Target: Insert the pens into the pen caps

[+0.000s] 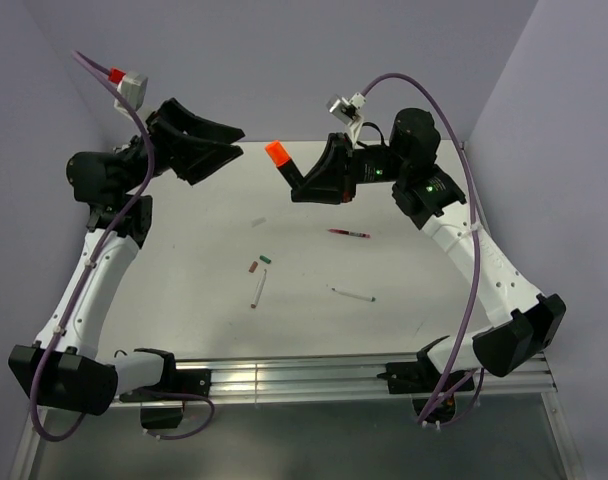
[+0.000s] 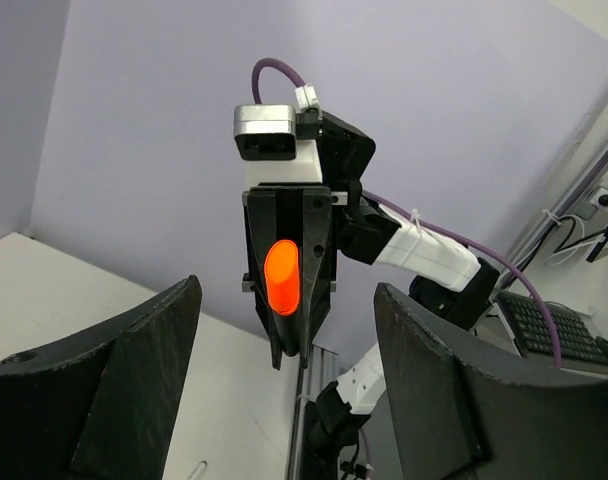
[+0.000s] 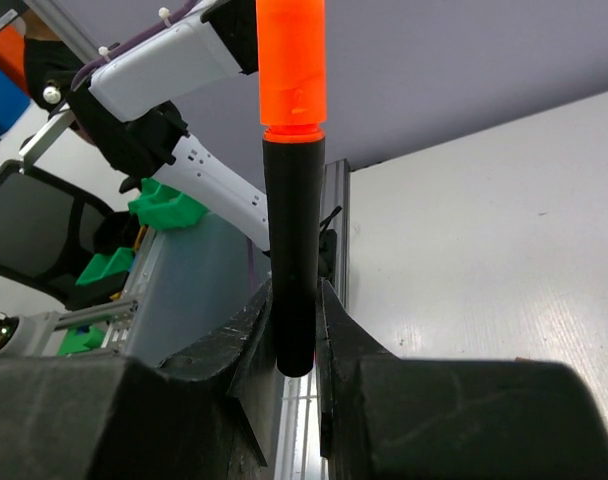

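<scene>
Pens lie on the table (image 1: 184, 250): nearest, one white pen (image 1: 258, 291) and another white pen (image 1: 352, 295), then a brownish-red cap (image 1: 252, 267) and green cap (image 1: 265, 259) (just beside each other), then the dark red pen (image 1: 350, 233). Farther back, the right gripper (image 1: 298, 186) pinches the black marker (image 3: 292, 250), orange cap (image 1: 277, 153) on top. The left gripper (image 1: 222, 152) has its fingers wide, holding nothing.

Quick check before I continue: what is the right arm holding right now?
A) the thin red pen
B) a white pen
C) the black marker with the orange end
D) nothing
C: the black marker, orange end up, is pinched between the right fingers, while the thin red pen lies on the table.
</scene>
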You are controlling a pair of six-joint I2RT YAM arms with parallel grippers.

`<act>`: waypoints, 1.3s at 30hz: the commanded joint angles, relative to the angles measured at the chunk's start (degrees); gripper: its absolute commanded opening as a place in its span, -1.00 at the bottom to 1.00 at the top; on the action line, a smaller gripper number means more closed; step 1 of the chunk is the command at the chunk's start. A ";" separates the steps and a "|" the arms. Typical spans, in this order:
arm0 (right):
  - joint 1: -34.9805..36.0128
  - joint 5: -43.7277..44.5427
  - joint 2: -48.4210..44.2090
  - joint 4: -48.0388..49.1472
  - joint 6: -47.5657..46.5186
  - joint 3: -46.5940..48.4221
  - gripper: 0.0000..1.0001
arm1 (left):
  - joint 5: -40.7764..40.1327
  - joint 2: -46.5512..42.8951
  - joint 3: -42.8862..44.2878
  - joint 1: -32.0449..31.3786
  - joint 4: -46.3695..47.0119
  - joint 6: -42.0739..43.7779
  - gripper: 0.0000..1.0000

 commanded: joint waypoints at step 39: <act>4.13 4.35 1.59 2.52 -0.52 -0.70 -1.00 | -7.23 2.75 -4.24 -7.80 7.90 -2.81 0.01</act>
